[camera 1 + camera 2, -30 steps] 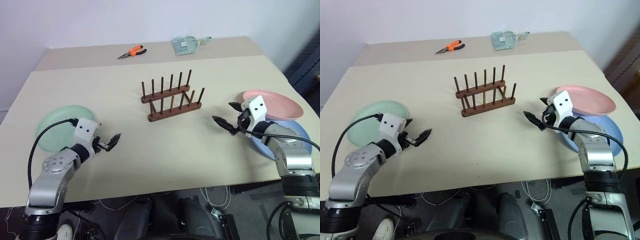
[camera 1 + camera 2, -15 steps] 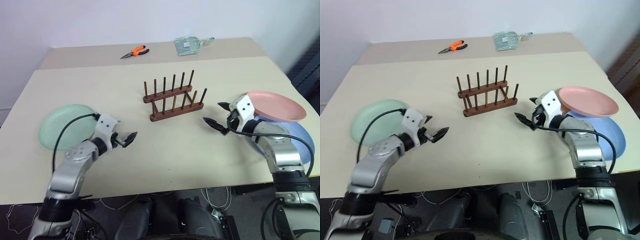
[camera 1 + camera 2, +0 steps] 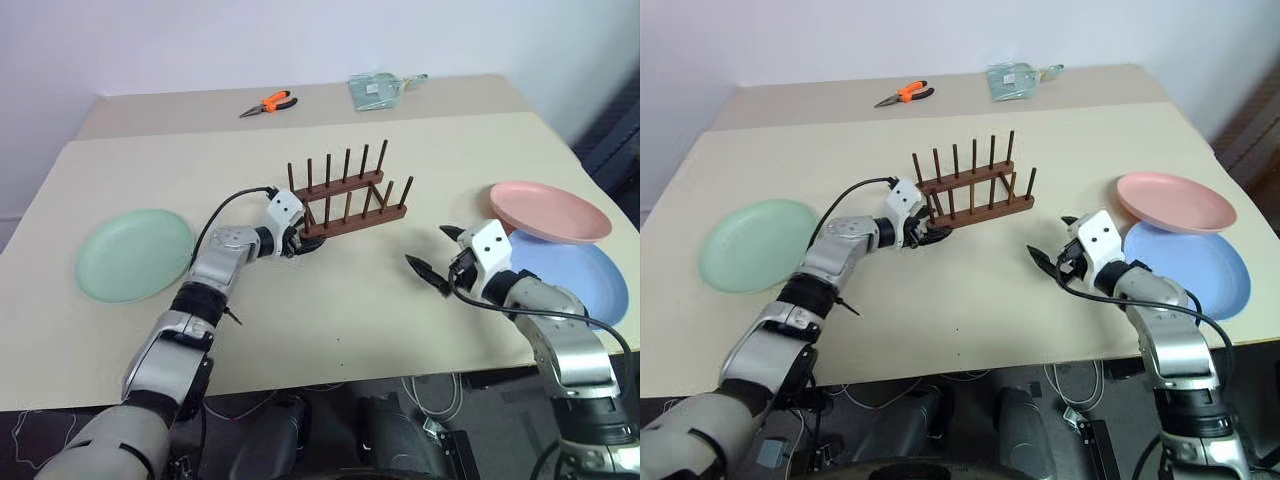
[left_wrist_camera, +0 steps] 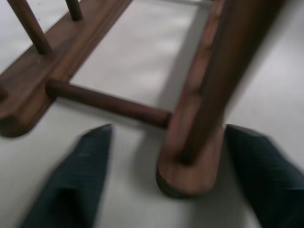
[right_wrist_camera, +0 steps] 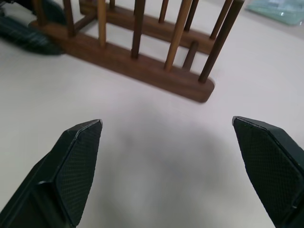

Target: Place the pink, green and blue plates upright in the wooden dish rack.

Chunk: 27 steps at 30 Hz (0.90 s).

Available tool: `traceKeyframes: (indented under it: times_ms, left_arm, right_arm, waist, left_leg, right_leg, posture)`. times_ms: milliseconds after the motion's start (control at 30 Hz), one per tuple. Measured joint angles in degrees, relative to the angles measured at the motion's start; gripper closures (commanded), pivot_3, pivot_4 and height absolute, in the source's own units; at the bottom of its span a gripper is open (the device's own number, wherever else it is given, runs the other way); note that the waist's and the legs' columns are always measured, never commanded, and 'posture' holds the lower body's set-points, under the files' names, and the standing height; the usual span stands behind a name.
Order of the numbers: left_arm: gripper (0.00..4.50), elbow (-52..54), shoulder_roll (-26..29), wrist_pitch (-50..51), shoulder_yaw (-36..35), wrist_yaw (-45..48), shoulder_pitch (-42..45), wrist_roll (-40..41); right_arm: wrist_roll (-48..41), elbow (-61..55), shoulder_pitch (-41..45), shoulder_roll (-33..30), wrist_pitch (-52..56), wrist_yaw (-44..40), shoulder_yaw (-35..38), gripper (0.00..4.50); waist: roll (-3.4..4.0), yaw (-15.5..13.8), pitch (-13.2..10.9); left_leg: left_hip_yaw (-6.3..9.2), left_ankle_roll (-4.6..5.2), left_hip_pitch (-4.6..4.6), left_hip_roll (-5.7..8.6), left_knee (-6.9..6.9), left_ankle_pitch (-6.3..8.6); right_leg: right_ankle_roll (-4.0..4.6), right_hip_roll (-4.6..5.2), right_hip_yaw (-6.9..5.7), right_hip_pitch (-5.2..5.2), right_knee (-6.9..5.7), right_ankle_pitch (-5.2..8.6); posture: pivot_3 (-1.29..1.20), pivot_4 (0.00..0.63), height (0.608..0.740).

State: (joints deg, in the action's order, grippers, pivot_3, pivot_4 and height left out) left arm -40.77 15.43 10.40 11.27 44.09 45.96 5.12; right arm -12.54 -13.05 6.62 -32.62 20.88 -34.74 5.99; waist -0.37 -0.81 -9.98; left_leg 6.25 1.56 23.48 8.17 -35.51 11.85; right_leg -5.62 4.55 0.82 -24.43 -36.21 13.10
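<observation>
The wooden dish rack (image 3: 345, 200) stands empty in the middle of the table, pegs upright. My left gripper (image 3: 299, 242) is at its left end. In the left wrist view its two fingers (image 4: 71, 180) straddle the end of the rack's near bar (image 4: 190, 166), open, with a gap on each side. The green plate (image 3: 135, 253) lies flat at the left. At the right, the pink plate (image 3: 550, 210) rests partly over the blue plate (image 3: 580, 285). My right gripper (image 3: 428, 247) hovers open and empty between rack and plates, pointing at the rack (image 5: 137, 57).
Orange-handled pliers (image 3: 266, 103) and a clear plastic packet (image 3: 378, 90) lie at the far side of the beige table (image 3: 320, 320). Both plates on the right sit close to the table's right edge.
My left arm swung right and forward, from beside the green plate to the rack's left end, and its fingers narrowed. My right gripper drew back a little toward the near edge.
</observation>
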Motion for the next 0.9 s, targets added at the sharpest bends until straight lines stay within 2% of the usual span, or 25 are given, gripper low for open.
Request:
traceKeyframes:
  times_ms: [67, 100, 333, 467, 567, 700, 800, 833, 900]
  left_arm:
    - [3.39, -1.10, -0.19, -2.00, -0.01, 1.86, -0.02, -0.48]
    - [3.74, -1.08, -0.42, -2.86, -0.11, 1.98, -0.05, -0.78]
    - [3.73, 3.83, 1.20, -6.87, 0.78, 8.86, -4.31, -1.44]
    - [3.73, 12.54, 4.98, -6.88, 3.85, 18.46, -8.56, -1.08]
    - [2.23, 15.50, 6.35, -5.68, 4.97, 22.26, -9.50, -0.86]
    - [0.21, 17.30, 7.20, -4.49, 5.00, 21.87, -9.54, -0.99]
    - [0.21, 19.43, 10.06, -2.44, 4.26, 20.47, -10.99, -1.32]
    - [0.17, 20.97, 11.26, -1.37, 3.55, 20.29, -12.12, -1.13]
    - [0.81, 24.80, 13.51, 1.36, 2.37, 20.19, -14.73, -0.27]
  right_arm:
    - [0.01, -0.63, -0.15, -0.02, 0.11, 0.62, 0.21, 0.00]
    - [0.01, -0.69, -0.11, -0.05, 0.11, 0.76, 0.27, 0.00]
    - [0.44, -0.57, -0.40, -2.33, 0.01, 0.68, 1.47, 0.00]
    - [0.45, 0.07, -4.51, -5.47, -0.18, -0.34, 5.29, 0.00]
    - [0.49, 1.11, -6.05, -6.90, -0.64, -0.86, 7.17, 0.00]
    - [0.57, 1.60, -7.15, -8.08, -1.62, -1.89, 8.15, 0.00]
    - [0.56, 1.93, -8.46, -9.37, -2.12, -3.36, 8.45, 0.00]
    - [0.45, 1.96, -8.76, -9.43, -2.13, -3.93, 8.49, 0.25]
    - [0.16, 1.82, -9.12, -9.50, -2.10, -5.25, 8.30, 0.89]
  waist:
    - [0.00, 0.10, 0.00]
    - [-0.01, 0.09, 0.00]
    - [0.01, -0.01, 0.02]
    - [0.02, -0.01, 0.01]
    - [0.02, 0.06, 0.01]
    - [0.02, 0.15, 0.01]
    - [0.02, 0.23, 0.01]
    - [0.03, 0.30, 0.01]
    - [0.03, 0.33, 0.02]
  left_leg:
    - [0.00, 0.01, 0.00, 0.00, -0.04, 0.01]
    - [0.01, 0.01, 0.00, 0.00, -0.04, 0.00]
    - [0.00, 0.06, 0.02, 0.00, -0.07, 0.01]
    - [0.00, 0.11, 0.05, 0.00, -0.07, 0.04]
    - [0.00, 0.10, 0.05, -0.01, -0.11, 0.04]
    - [-0.01, 0.12, 0.05, -0.02, -0.12, 0.04]
    - [0.00, 0.12, 0.05, -0.02, -0.10, 0.03]
    - [-0.01, 0.12, 0.05, -0.02, -0.10, 0.03]
    - [-0.01, 0.12, 0.04, -0.03, -0.10, 0.04]
  right_leg:
    - [-0.01, 0.00, 0.00, 0.01, -0.01, 0.00]
    - [-0.01, -0.01, 0.00, 0.01, -0.01, -0.01]
    - [-0.01, 0.00, 0.00, 0.01, -0.01, 0.00]
    - [-0.01, 0.00, 0.00, 0.01, 0.02, 0.00]
    - [-0.01, -0.01, 0.01, 0.01, 0.00, 0.00]
    - [-0.01, -0.01, 0.01, 0.01, 0.00, 0.01]
    - [-0.02, -0.01, 0.02, 0.00, 0.00, 0.01]
    - [-0.02, -0.02, 0.03, 0.00, 0.00, 0.01]
    - [-0.01, -0.02, 0.03, 0.00, -0.01, 0.01]
  posture:
    - [0.00, 0.150, 0.727]
    - [0.00, 0.150, 0.727]
    - [0.00, 0.150, 0.727]
    - [0.00, 0.150, 0.727]
    - [0.00, 0.150, 0.727]
    - [0.00, 0.150, 0.727]
    - [0.00, 0.150, 0.727]
    - [0.00, 0.150, 0.727]
    - [0.00, 0.150, 0.727]
